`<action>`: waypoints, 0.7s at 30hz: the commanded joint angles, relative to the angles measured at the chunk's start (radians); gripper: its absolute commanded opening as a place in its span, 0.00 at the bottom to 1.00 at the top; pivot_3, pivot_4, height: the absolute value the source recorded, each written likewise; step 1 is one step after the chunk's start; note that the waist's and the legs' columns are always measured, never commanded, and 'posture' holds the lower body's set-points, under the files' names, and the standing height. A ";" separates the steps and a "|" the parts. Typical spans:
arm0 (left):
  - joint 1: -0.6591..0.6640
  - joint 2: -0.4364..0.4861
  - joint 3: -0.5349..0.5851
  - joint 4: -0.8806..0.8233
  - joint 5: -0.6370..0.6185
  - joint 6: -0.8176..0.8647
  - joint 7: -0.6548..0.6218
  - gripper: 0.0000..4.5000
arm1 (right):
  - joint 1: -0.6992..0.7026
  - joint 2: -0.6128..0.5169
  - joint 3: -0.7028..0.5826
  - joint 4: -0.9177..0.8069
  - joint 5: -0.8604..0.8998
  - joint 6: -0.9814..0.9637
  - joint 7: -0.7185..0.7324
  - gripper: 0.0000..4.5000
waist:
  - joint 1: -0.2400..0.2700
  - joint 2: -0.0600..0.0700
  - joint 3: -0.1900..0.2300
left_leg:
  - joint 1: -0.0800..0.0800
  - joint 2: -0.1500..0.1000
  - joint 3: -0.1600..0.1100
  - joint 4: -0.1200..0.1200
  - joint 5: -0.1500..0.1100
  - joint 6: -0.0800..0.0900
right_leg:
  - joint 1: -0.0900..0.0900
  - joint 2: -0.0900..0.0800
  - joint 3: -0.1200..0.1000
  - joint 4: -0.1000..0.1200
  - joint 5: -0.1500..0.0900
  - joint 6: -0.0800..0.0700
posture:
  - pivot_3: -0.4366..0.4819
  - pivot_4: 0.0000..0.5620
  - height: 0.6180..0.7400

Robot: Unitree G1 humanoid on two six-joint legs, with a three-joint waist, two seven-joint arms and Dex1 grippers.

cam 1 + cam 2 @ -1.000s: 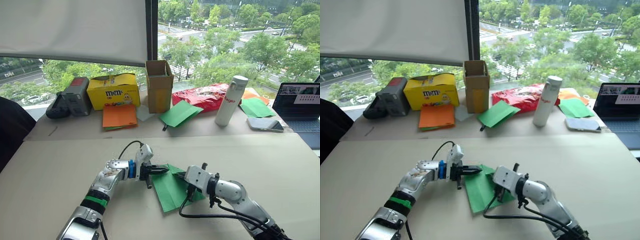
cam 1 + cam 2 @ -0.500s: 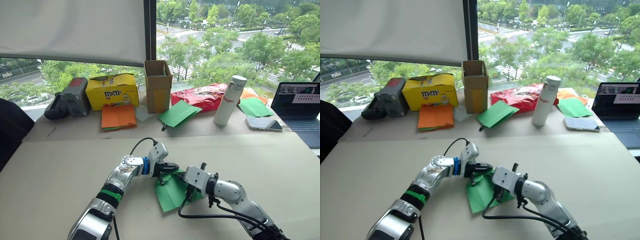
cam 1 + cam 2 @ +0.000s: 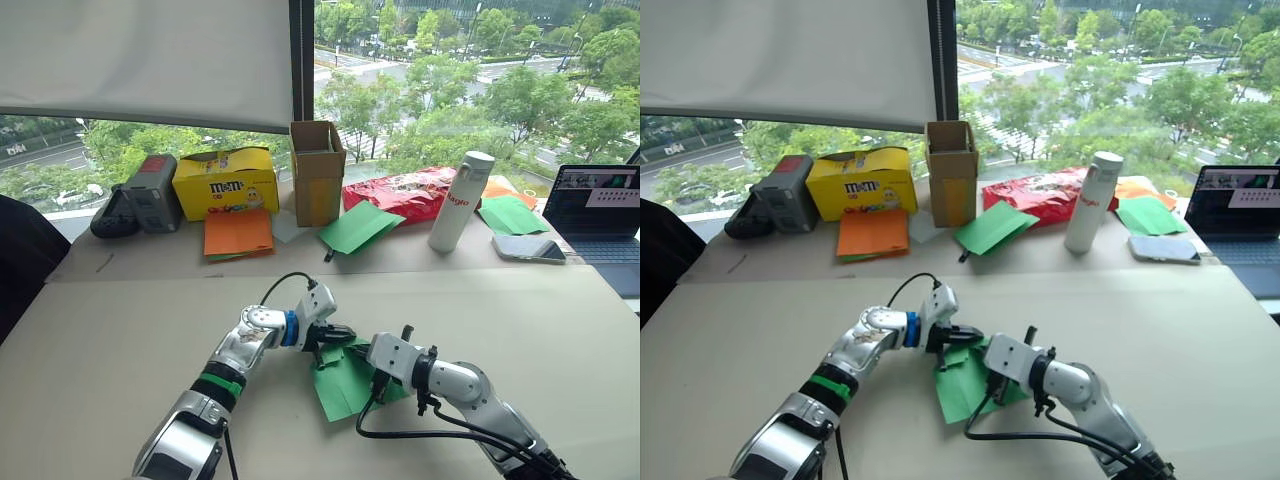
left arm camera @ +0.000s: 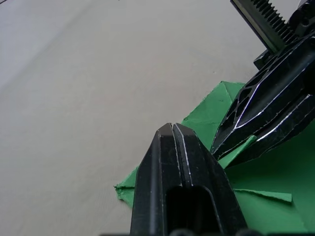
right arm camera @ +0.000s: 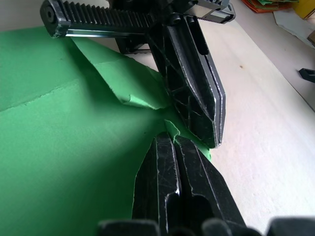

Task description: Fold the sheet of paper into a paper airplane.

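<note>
The bright green sheet of paper [image 3: 345,385] lies creased on the tan table [image 3: 120,340], in the middle in front of me. My left gripper [image 3: 345,335] is shut, and its tips rest over the sheet's far corner [image 4: 206,110]. My right gripper [image 3: 360,350] meets it from the right and is shut on a raised flap of the sheet [image 5: 128,78]. In the right wrist view a small bit of green paper sticks out at my right gripper's [image 5: 170,138] tips, with the left gripper [image 5: 215,140] just beyond. The left wrist view shows the left gripper [image 4: 171,129] closed, with the right gripper [image 4: 220,147] beside it.
Along the table's far edge stand a black device [image 3: 140,195], a yellow candy box [image 3: 226,182], a cardboard box [image 3: 318,172], a red bag [image 3: 400,190] and a white bottle [image 3: 460,200]. Orange sheets [image 3: 238,232], plain green sheets [image 3: 358,227], a phone [image 3: 530,248] and a laptop [image 3: 600,212] lie there too.
My left gripper has moved right, from beside the sheet onto its far corner next to the right gripper. The corner has lifted and crumpled. The right arm has barely moved.
</note>
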 commanded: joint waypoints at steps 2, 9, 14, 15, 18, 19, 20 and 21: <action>-0.088 0.000 0.088 -0.123 -0.107 0.120 -0.003 0.00 | 0.012 0.002 0.007 0.002 -0.008 0.033 0.015 0.01 | -0.002 0.000 0.000 | 0.000 0.000 0.000 0.000 0.000 0.000 | 0.000 0.000 0.000 0.000 0.000 0.000 | 0.48 0.27 1.00; -0.033 0.101 0.005 -0.441 -0.197 0.354 -0.084 0.00 | 0.006 0.011 0.015 0.019 -0.021 0.047 0.009 0.01 | -0.010 0.000 0.000 | 0.000 0.000 0.000 -0.001 0.000 0.000 | 0.000 0.000 0.001 0.000 0.000 0.000 | 0.48 0.27 1.00; 0.009 0.150 -0.050 -0.569 -0.218 0.466 -0.075 0.00 | 0.006 0.016 0.020 0.025 -0.026 0.053 0.010 0.01 | -0.008 0.000 0.000 | 0.000 0.001 0.000 0.000 0.000 0.000 | 0.000 0.000 0.001 0.000 0.000 0.000 | 0.48 0.27 1.00; 0.018 0.172 -0.076 -0.586 -0.206 0.469 -0.083 0.00 | 0.006 0.017 0.020 0.025 -0.027 0.053 0.010 0.01 | -0.008 0.000 0.000 | 0.001 0.001 0.000 0.000 0.000 0.000 | 0.000 0.000 0.001 0.000 0.000 0.000 | 0.48 0.27 1.00; 0.045 0.233 -0.151 -0.596 -0.135 0.435 -0.065 0.00 | 0.003 0.017 0.020 0.030 -0.026 0.052 0.014 0.01 | -0.009 0.000 0.000 | 0.001 0.001 0.000 -0.001 0.000 -0.001 | 0.000 0.000 0.001 0.000 0.000 0.000 | 0.48 0.27 1.00; 0.049 0.247 -0.163 -0.588 -0.112 0.416 -0.053 0.00 | 0.002 0.017 0.020 0.032 -0.026 0.051 0.015 0.01 | -0.009 0.000 0.000 | 0.001 0.001 0.000 -0.001 0.000 -0.001 | 0.000 0.000 0.001 0.000 0.000 0.000 | 0.48 0.27 1.00; 0.053 0.259 -0.167 -0.579 -0.093 0.401 -0.040 0.00 | 0.002 0.018 0.021 0.032 -0.026 0.052 0.015 0.01 | -0.008 0.000 0.000 | 0.001 0.001 0.000 -0.001 0.000 -0.001 | 0.000 0.000 0.001 0.000 0.000 0.000 | 0.48 0.27 1.00; 0.054 0.277 -0.175 -0.567 -0.070 0.379 -0.035 0.00 | 0.002 0.018 0.021 0.032 -0.026 0.052 0.016 0.01 | -0.008 0.000 0.000 | 0.001 0.001 0.000 -0.001 0.000 -0.001 | 0.000 0.000 0.001 0.000 0.000 0.000 | 0.48 0.27 1.00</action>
